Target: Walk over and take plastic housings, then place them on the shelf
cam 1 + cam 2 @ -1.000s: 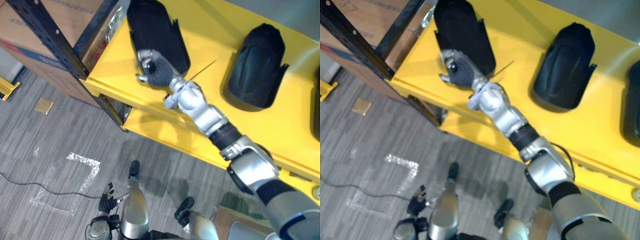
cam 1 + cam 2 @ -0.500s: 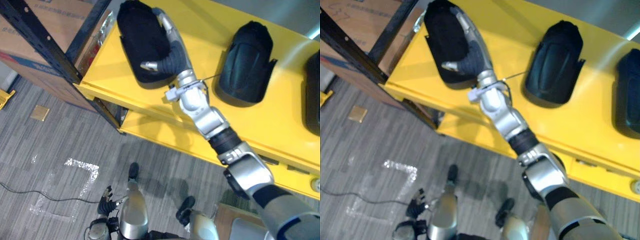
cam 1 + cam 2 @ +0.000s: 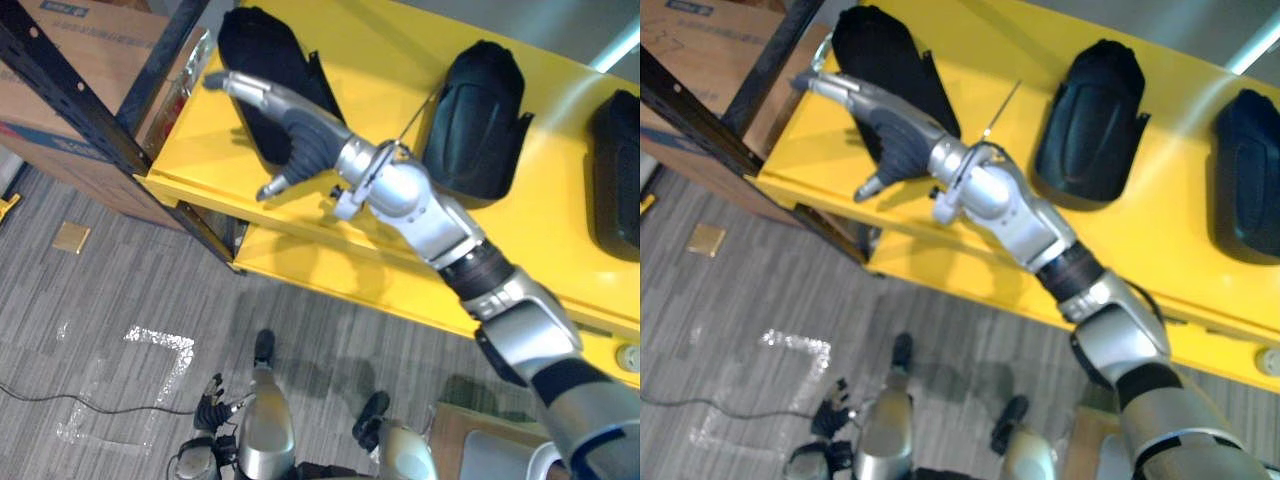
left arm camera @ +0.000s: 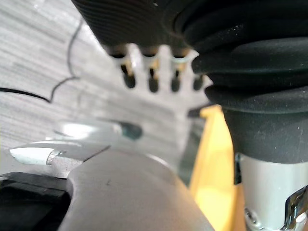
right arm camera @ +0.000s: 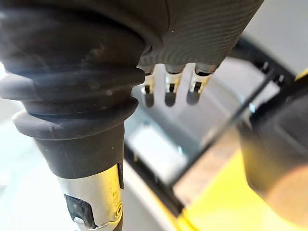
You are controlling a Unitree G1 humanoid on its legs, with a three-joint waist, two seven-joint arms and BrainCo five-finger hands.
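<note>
Right hand (image 3: 305,150) held over the yellow shelf (image 3: 370,60), fingers straight, nothing grasped. Housing (image 3: 250,45) set on the shelf, partly under the fingers, long axis front to back; contact cannot be told. Left hand (image 3: 212,408) hung low, relaxed, well apart.

Legible text: none. The cardboard box (image 3: 90,60) beside the yellow shelf (image 3: 380,60) carries small blue print near its top edge and a blue strip along its lower edge, probably lettering, but too blurred to be read in either eye view.
</note>
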